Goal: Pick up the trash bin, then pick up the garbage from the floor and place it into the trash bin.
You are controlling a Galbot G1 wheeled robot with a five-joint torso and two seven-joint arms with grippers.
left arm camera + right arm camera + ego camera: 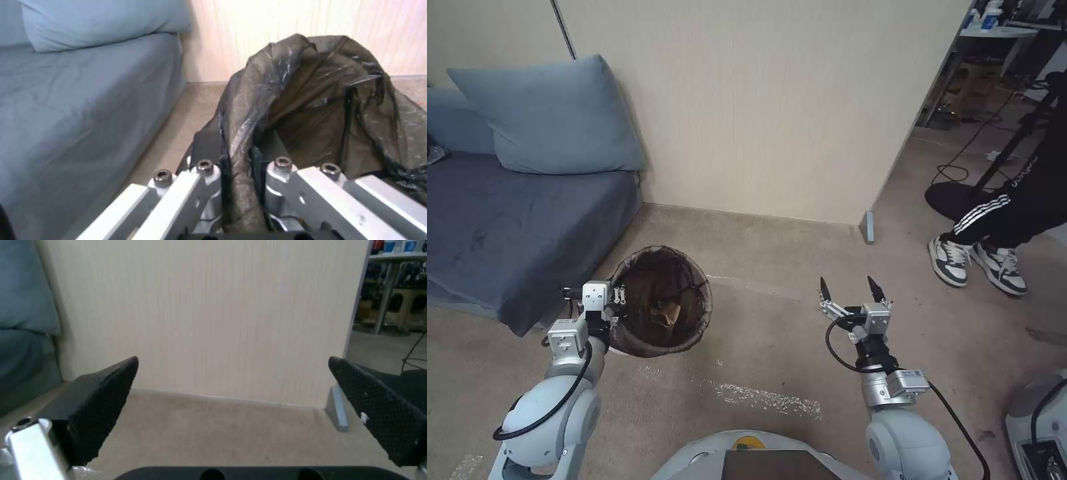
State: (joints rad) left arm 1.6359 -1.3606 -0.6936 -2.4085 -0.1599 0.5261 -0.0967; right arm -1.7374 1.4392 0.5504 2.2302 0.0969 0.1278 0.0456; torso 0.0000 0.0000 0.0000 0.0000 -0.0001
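The trash bin [660,303] is seen beside the front corner of the sofa [514,227], on the side away from the cushions, above the carpeted floor [774,333]; whether its base rests on the floor cannot be told. Its dark bag liner [311,100] is folded over the rim. Inside the bin, 1 piece of brown garbage [666,312] is visible.

The left claw [608,319] is located at the bin's rim on the side nearest the sofa. In the left wrist view, the claw is seen closed narrowly on the rim, with 1 finger outside the liner and 1 finger [267,146] inside it; the rim and liner are pinched between them. The left arm is extended forward from the shoulder, with the wrist roughly level with the rim.

The right claw [850,290] is held well apart from the bin, on the side away from the sofa, above bare carpet. Its 2 black fingertips [102,400] are spread wide, and nothing is held or touched. The fingertips are pointed toward the beige wall [760,100] behind the bin. The right arm is extended forward.

A small grey block [867,227] is noted at the foot of the wall's corner, beyond the right claw.
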